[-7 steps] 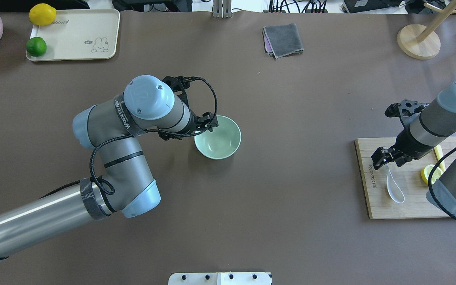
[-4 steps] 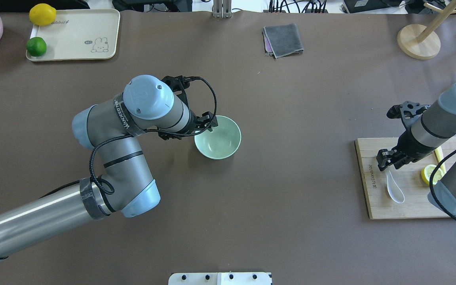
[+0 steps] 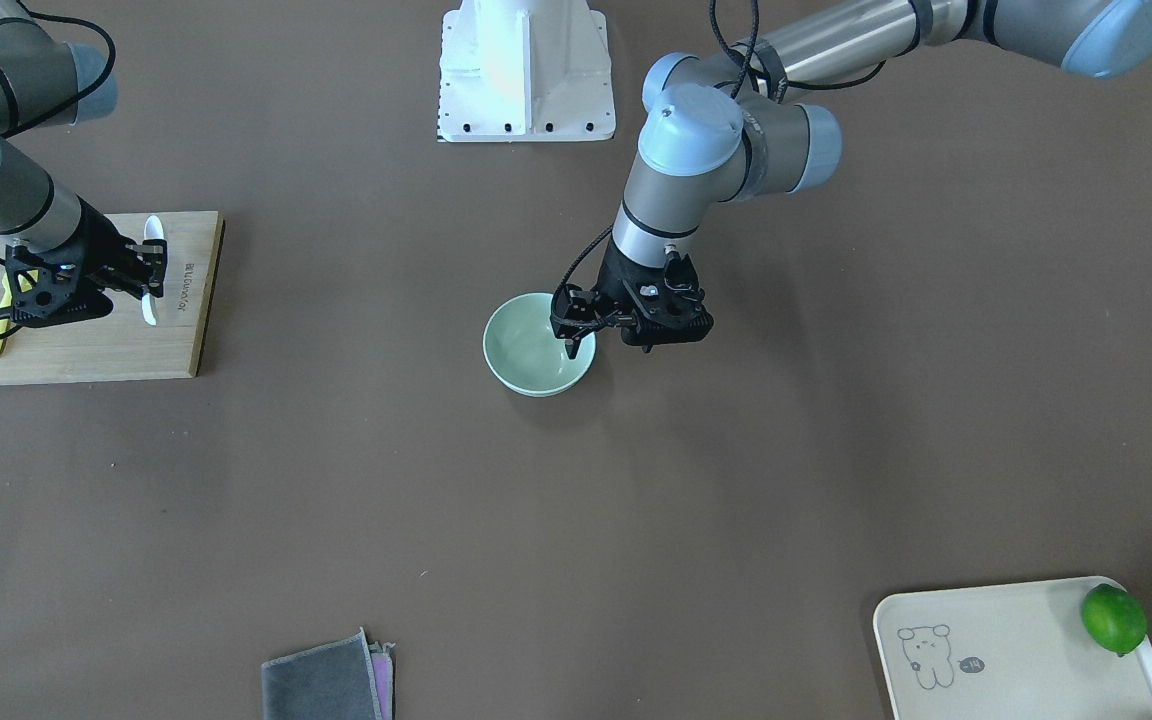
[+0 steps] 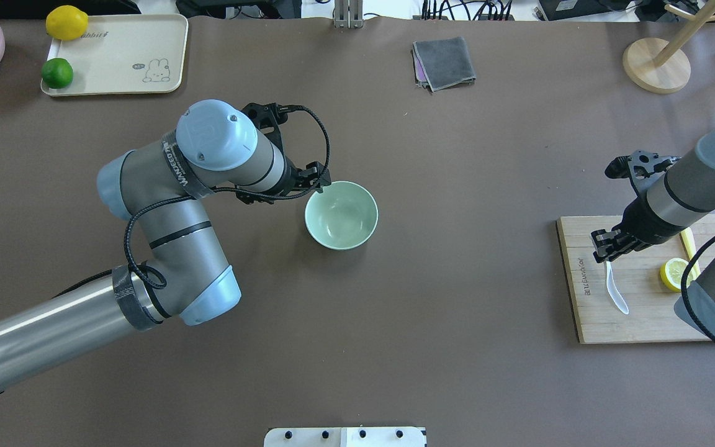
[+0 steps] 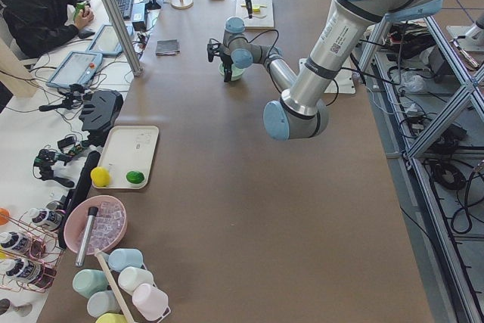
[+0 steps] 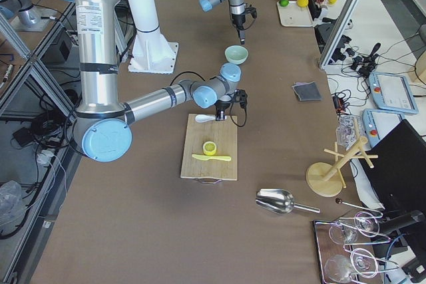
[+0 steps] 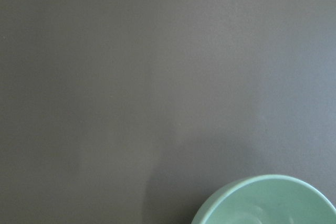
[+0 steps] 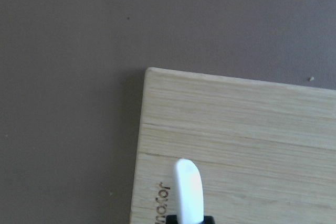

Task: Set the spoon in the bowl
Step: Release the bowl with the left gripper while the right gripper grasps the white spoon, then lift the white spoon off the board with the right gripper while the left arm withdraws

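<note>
The pale green bowl stands upright mid-table and also shows in the front view and the left wrist view. My left gripper is open and empty, at the bowl's far-left rim. The white spoon is held just above the wooden cutting board, turned partly on its edge. My right gripper is shut on the spoon's handle. The handle's end sticks out past the fingers in the right wrist view. The scoop points toward the robot.
A lemon slice and a yellow knife lie on the board beside the spoon. A cream tray with a lemon and a lime is far left. A grey cloth and a wooden stand are at the back.
My left gripper has moved only a little and is still at the bowl's rim. My right gripper has closed on the spoon's handle, and the spoon has rolled from flat onto its edge.
</note>
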`<action>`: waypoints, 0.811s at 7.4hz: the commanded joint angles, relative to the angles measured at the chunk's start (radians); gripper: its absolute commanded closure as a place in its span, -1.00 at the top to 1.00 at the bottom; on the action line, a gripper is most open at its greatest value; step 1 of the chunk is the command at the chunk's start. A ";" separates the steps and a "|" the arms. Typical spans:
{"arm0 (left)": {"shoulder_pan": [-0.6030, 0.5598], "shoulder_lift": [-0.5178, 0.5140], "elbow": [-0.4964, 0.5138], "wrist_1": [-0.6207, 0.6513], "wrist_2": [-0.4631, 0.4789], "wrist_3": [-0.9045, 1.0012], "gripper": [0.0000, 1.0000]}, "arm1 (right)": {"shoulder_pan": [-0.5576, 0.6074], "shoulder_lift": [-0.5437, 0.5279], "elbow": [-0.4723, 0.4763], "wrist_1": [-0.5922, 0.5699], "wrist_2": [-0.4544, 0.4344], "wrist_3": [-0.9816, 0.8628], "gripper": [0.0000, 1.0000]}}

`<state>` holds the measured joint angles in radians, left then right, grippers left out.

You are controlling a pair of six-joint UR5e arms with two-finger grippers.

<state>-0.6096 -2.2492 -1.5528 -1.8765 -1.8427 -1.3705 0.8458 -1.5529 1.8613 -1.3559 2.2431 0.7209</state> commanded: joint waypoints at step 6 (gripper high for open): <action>-0.202 0.304 -0.136 -0.205 0.033 0.284 0.96 | -0.005 0.313 0.041 -0.045 -0.207 0.208 -1.00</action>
<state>-0.7794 -1.9835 -1.6848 -2.0584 -1.8117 -1.1079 0.8668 -1.3146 1.9065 -1.4013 2.1214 0.8682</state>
